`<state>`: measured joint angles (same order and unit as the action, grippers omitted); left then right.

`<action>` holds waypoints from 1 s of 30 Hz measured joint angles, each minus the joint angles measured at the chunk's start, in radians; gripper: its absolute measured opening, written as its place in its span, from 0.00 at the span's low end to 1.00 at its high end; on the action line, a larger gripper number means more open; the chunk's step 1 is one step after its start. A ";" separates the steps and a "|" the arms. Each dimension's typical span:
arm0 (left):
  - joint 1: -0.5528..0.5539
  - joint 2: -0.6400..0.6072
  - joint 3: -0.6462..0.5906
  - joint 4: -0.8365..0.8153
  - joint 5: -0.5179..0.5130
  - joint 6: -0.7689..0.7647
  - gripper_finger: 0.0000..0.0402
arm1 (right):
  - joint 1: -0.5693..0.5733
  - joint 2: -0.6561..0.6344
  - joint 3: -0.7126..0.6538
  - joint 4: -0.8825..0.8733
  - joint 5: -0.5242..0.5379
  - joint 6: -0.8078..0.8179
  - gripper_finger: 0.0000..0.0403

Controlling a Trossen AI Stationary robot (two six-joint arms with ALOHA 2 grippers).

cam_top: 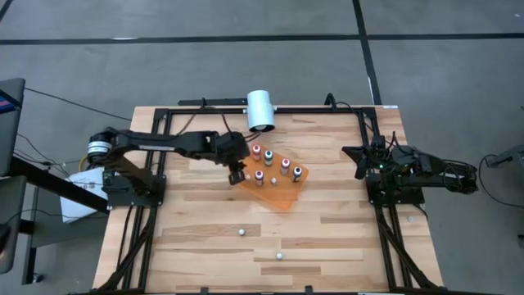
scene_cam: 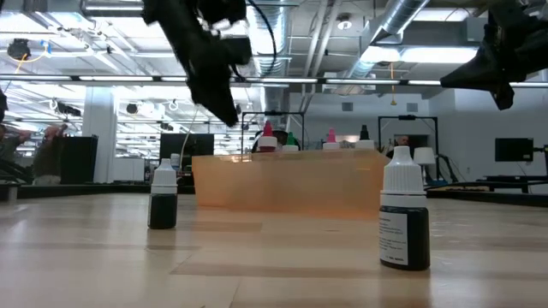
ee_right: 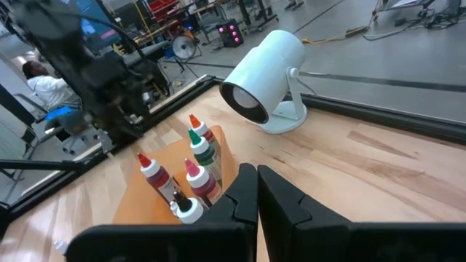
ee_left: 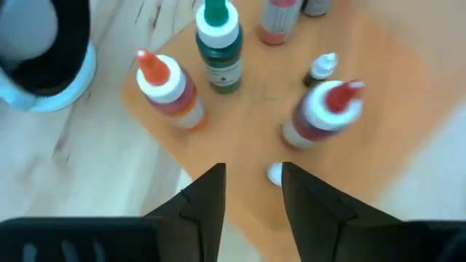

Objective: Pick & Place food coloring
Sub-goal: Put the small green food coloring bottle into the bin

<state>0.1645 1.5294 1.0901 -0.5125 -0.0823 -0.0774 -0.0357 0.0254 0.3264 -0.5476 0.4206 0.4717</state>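
Note:
Several tiny food coloring bottles (cam_top: 268,158) stand upright on an orange sheet (cam_top: 282,195) in the middle of the table. In the left wrist view I see a green-topped bottle (ee_left: 218,44), an orange-red one (ee_left: 166,84) and a red one (ee_left: 324,113). Two more dark bottles with white caps stand on the bare wood nearer the front, one at left (scene_cam: 163,198) and one at right (scene_cam: 404,218). My left gripper (cam_top: 237,174) hovers open over the sheet's left edge (ee_left: 251,200), above the bottles. My right gripper (cam_top: 360,160) waits shut at the table's right side (ee_right: 256,196).
A large white cylinder on a foot (cam_top: 260,111) lies at the table's far edge, just behind the sheet (ee_right: 263,69). A black frame (cam_top: 372,131) runs around the work area. Bare wood lies between the sheet and the two loose bottles (cam_top: 242,232), (cam_top: 279,256).

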 joint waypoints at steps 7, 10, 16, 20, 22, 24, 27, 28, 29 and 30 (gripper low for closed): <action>-0.071 -0.144 0.052 -0.314 0.175 -0.289 0.31 | 0.000 0.000 0.000 -0.008 0.000 -0.005 0.00; -0.156 -0.189 0.053 -0.344 0.208 -0.455 0.31 | 0.000 0.000 0.000 -0.030 0.000 -0.006 0.00; -0.376 -0.197 0.053 -0.319 0.112 -0.700 0.31 | 0.000 0.000 0.000 -0.037 0.000 -0.008 0.00; -0.488 -0.154 0.053 -0.278 0.028 -0.823 0.31 | 0.000 0.000 0.000 -0.048 0.000 -0.008 0.00; -0.526 -0.124 0.053 -0.248 -0.001 -0.865 0.31 | 0.000 0.000 0.000 -0.054 0.000 -0.009 0.00; -0.549 -0.086 0.053 -0.221 -0.006 -0.897 0.31 | 0.000 0.000 0.000 -0.054 0.000 -0.009 0.00; -0.569 -0.026 0.053 -0.171 -0.004 -0.912 0.31 | 0.000 0.000 0.000 -0.054 0.005 -0.009 0.00; -0.573 -0.003 0.053 -0.157 -0.002 -0.913 0.31 | 0.000 0.000 0.000 -0.054 0.005 -0.009 0.00; -0.578 0.018 0.053 -0.143 -0.002 -0.914 0.31 | 0.000 0.000 0.000 -0.054 0.005 -0.009 0.00; -0.581 0.036 0.053 -0.128 -0.001 -0.914 0.31 | 0.000 0.000 0.000 -0.053 0.005 -0.008 0.00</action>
<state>-0.4160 1.5657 1.1427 -0.6404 -0.0833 -0.9916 -0.0353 0.0254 0.3264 -0.6010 0.4255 0.4633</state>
